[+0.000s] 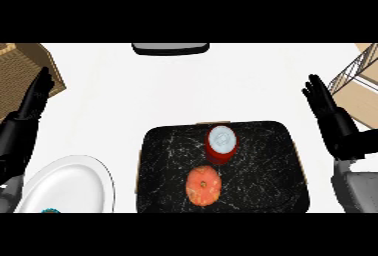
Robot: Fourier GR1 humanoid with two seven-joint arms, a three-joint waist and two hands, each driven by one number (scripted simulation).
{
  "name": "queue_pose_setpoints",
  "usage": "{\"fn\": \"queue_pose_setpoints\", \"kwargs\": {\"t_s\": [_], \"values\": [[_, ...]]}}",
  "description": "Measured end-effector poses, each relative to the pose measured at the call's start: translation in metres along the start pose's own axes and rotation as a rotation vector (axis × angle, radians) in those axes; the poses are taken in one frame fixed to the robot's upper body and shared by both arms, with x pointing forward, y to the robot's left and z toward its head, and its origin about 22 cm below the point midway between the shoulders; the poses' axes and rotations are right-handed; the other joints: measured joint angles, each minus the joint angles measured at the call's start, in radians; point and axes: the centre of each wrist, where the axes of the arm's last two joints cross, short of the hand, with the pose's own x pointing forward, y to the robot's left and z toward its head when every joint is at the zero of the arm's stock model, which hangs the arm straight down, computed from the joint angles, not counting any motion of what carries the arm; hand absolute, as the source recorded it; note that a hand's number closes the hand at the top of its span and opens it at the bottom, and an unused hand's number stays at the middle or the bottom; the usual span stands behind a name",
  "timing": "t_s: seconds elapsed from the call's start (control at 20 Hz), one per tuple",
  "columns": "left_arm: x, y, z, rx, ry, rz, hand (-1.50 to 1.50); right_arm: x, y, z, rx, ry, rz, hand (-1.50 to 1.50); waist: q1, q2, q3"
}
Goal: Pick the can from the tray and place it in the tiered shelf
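- Looking steeply down at the white counter [184,85], I saw the can [221,142] standing upright on the black marbled tray [266,165], in its far half and close to the middle of the far rim.
- The can was red with a pale top, and neither hand touched it.
- A round orange fruit [203,186] lay on the same tray just nearer to me than the can; I could not tell whether the two touched.
- The left hand [33,100] stood at the view's left edge, fingers straight and pointing up, holding nothing.
- The right hand [326,107] stood at the right edge, apart from the tray, its fingers likewise straight and empty.
- The tiered shelf [362,90] showed only partly in the upper right corner, just beyond the right hand.
- A woven basket [22,65] sat at the upper left.
- A white plate [70,187] lay left of the tray.
- A dark object [170,48] sat at the far edge; I could not make out what it was.
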Motion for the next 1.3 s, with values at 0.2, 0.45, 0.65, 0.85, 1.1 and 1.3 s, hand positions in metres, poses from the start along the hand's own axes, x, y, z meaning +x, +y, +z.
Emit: {"fn": "queue_pose_setpoints", "kwargs": {"t_s": [0.2,0.45,0.65,0.85,1.1,1.3], "values": [[-0.023,-0.01,0.01,-0.005,0.209,0.094,0.0,0.023,-0.012,-0.015,0.034,-0.086,0.016,1.5,0.005,0.0,-0.02],[-0.058,-0.04,0.043,-0.025,0.555,0.298,0.0,0.048,-0.047,-0.027,0.034,-0.039,0.255,1.5,0.009,0.008,-0.032],[-0.069,-0.046,0.046,-0.05,0.686,0.384,0.0,0.042,-0.061,-0.038,0.061,0.042,0.231,-1.5,0.017,0.0,-0.024],[-0.072,-0.051,0.042,-0.058,0.732,0.423,0.0,0.04,-0.066,-0.04,0.189,0.025,0.221,-1.5,0.015,-0.007,-0.02],[-0.077,-0.047,0.045,-0.045,0.737,0.438,0.0,0.067,-0.065,-0.043,0.388,0.019,0.239,-1.5,0.008,-0.014,-0.019],[-0.078,-0.049,0.044,-0.045,0.746,0.441,0.0,0.102,-0.055,-0.044,0.508,0.037,0.288,-1.5,0.001,-0.018,-0.02]]}}
